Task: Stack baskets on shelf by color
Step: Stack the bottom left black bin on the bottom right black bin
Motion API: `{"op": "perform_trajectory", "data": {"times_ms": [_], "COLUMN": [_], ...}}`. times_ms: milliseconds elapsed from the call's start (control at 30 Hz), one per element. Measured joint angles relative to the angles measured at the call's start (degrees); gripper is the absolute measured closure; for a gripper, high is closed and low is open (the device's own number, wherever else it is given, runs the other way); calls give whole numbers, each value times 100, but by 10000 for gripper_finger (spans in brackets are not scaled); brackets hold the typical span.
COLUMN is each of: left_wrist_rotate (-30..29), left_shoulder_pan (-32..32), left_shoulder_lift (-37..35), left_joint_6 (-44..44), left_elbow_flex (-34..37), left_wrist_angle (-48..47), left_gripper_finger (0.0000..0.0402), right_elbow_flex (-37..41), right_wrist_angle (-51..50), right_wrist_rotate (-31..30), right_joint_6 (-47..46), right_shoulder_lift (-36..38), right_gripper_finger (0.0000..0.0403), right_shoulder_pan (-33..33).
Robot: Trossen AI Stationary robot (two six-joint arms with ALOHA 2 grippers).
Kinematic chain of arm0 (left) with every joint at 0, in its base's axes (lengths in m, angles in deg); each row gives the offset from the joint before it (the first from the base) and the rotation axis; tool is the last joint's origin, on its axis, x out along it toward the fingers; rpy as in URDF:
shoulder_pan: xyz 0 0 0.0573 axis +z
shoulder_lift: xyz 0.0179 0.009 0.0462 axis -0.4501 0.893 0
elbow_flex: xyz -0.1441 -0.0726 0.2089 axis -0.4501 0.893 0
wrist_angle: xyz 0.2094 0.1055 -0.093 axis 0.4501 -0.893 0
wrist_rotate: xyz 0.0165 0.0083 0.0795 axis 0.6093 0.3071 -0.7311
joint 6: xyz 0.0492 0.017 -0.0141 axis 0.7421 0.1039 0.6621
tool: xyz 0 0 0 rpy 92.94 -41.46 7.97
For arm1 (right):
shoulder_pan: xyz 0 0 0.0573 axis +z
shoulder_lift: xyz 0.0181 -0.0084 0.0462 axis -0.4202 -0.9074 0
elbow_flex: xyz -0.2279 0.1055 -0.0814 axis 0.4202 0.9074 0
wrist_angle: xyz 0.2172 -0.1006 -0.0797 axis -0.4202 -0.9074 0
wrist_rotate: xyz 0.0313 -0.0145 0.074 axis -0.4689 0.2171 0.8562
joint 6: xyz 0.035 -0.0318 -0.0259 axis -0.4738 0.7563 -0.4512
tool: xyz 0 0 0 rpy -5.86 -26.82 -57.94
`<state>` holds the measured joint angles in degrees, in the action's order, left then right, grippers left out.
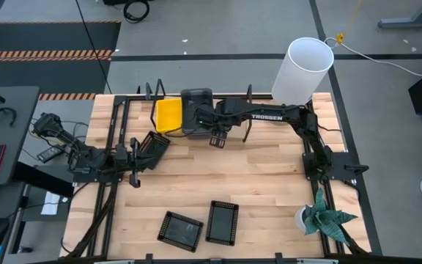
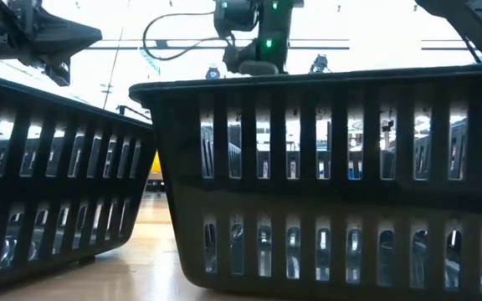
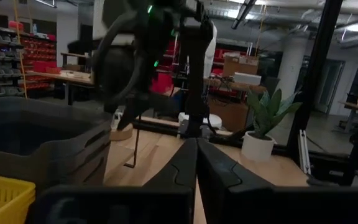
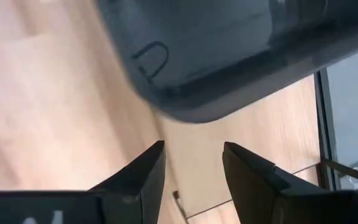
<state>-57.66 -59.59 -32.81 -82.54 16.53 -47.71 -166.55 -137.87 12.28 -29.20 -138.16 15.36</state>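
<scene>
Upper centre of the high view, the right pincer (image 1: 200, 119), released, hovers over the grey basket (image 1: 195, 97) beside the yellow basket (image 1: 169, 114) on the shelf (image 1: 134, 97). Left pincer (image 1: 146, 149) is shut on nothing near a black basket (image 1: 154, 144), centre-left.

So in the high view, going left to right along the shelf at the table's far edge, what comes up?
Yellow basket → grey basket → right gripper, open → white cylinder.
</scene>
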Motion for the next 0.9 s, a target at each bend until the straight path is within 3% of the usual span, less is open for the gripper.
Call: {"op": "perform_trajectory", "data": {"times_ms": [333, 467, 700, 900], "left_wrist_rotate": [-61, -62, 55, 406], "left_shoulder_pan": [-2, -2, -1, 0], "left_shoulder_lift": [0, 0, 122, 503], "left_joint_6": [-268, -568, -2052, -2410], "left_elbow_flex": [-23, -350, -1010, -1213], "left_wrist_angle": [-406, -1222, -3638, -3878], "left_gripper_finger": [389, 393, 384, 381], "right_elbow_flex": [-1078, -1291, -1066, -469], "right_wrist_angle": [-506, -378, -25, 366], "right_wrist_rotate": [96, 328, 913, 1122], "right_joint_6": [92, 70, -466, -856], "right_shoulder_lift": [73, 77, 75, 72], "right_gripper_finger": [237, 237, 237, 237], "right_shoulder_pan": [537, 812, 1411, 2126]}}
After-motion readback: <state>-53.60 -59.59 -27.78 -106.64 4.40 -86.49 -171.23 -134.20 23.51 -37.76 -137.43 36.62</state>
